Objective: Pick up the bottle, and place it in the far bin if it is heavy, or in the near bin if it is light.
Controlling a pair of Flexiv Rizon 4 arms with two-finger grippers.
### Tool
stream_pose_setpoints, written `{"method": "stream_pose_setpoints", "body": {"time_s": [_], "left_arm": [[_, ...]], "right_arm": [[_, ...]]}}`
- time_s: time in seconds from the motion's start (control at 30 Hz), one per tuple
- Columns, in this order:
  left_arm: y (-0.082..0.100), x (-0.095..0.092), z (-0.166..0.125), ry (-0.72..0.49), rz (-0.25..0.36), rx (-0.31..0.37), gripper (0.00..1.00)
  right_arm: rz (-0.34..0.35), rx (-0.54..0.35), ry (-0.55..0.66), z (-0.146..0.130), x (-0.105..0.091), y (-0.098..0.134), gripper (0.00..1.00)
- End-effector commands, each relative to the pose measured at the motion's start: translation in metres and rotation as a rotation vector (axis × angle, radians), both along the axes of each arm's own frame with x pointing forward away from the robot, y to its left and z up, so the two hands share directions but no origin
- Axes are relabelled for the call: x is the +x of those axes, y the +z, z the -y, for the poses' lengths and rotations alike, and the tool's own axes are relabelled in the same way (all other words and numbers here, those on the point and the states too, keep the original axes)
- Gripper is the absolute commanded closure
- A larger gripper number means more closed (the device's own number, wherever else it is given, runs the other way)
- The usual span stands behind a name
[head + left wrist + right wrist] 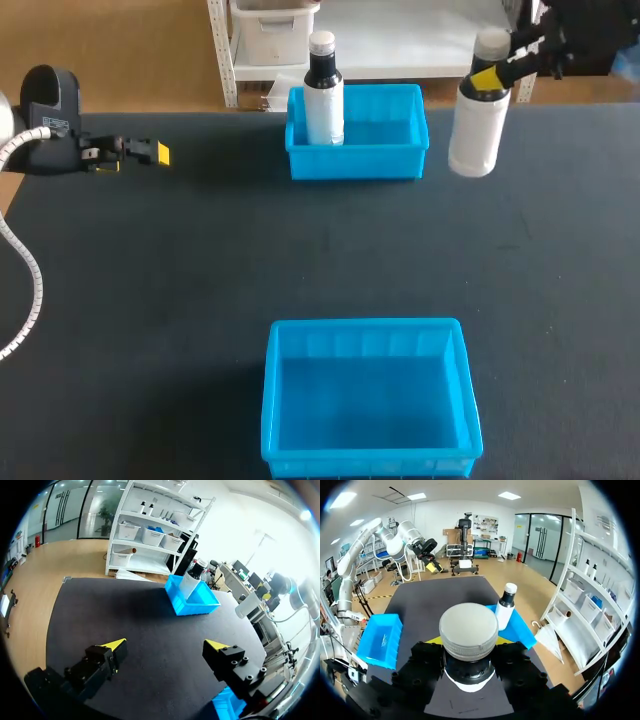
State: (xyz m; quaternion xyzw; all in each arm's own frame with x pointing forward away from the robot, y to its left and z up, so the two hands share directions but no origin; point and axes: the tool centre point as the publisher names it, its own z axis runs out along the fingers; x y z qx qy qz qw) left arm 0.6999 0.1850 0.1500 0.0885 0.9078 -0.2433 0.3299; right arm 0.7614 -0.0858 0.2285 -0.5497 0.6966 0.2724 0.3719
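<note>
A white bottle (pixel 474 125) with a grey cap (pixel 469 629) hangs in the air just right of the far bin (pixel 385 158). My right gripper (pixel 488 78) is shut on its neck, a yellow-tipped finger on either side of the cap. In the far bin's left end another white bottle (pixel 323 100) with a black neck stands upright. The near bin (pixel 368 455) sits at the table's front, nothing in it. My left gripper (pixel 150 153) rests at the far left of the table; its fingers (pixel 114 647) stand wide apart with nothing between them.
Dark tabletop (pixel 200 260) stretches between the two bins and across the left side. In the left wrist view the far bin (pixel 200 600) lies well ahead of the gripper and a corner of the near bin (pixel 226 703) shows beside it.
</note>
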Motion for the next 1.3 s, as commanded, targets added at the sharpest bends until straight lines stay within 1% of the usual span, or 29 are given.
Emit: {"method": "stream_pose_setpoints", "body": {"time_s": [0.03,0.13,0.3,0.6,0.77,1.03,1.3], "left_arm": [[0.000,0.000,0.000,0.000,0.000,0.000,0.00],[0.000,0.000,0.000,0.000,0.000,0.000,0.00],[0.000,0.000,0.000,0.000,0.000,0.000,0.00],[0.000,0.000,0.000,0.000,0.000,0.000,0.00],[0.000,0.000,0.000,0.000,0.000,0.000,0.00],[0.000,0.000,0.000,0.000,0.000,0.000,0.00],[0.000,0.000,0.000,0.000,0.000,0.000,0.00]], "right_arm": [[-0.005,0.000,0.011,0.002,0.015,0.005,1.00],[0.004,-0.019,0.008,0.002,0.026,0.007,1.00],[0.012,-0.026,0.020,-0.003,0.052,0.010,1.00],[0.037,-0.038,0.054,-0.025,0.097,0.015,1.00],[0.032,-0.031,0.067,-0.036,0.120,0.012,1.00],[0.028,-0.021,0.104,-0.060,0.143,0.005,1.00],[0.013,0.003,0.138,-0.081,0.157,-0.010,1.00]]}}
